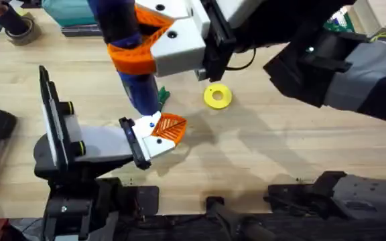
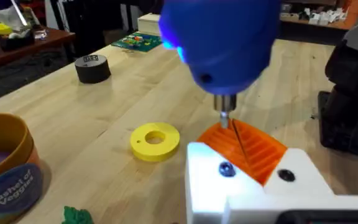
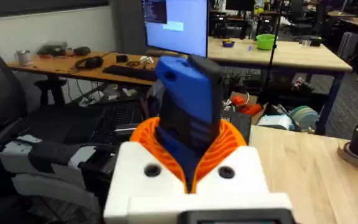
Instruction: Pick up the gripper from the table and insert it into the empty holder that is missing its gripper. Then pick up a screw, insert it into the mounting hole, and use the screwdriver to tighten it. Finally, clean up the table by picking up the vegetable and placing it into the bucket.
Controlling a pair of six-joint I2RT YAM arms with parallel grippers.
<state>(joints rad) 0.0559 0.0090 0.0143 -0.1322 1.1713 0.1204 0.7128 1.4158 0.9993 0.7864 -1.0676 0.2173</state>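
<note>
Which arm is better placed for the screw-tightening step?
Right. Its pincer is shut on the screwdriver, and the bit already hangs just above the holder.

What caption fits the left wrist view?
Blue screwdriver lowers its bit onto the orange gripper beside a yellow disc.

left arm (image 1: 79,144) low, reaching right | right gripper (image 1: 154,45) clamped, raised

The thick bright-blue powered screwdriver (image 2: 219,46) stands upright at frame centre, its thin metal bit on the ribbed orange plastic fingertip (image 2: 250,148) seated in the white angular holder (image 2: 253,190).
</note>
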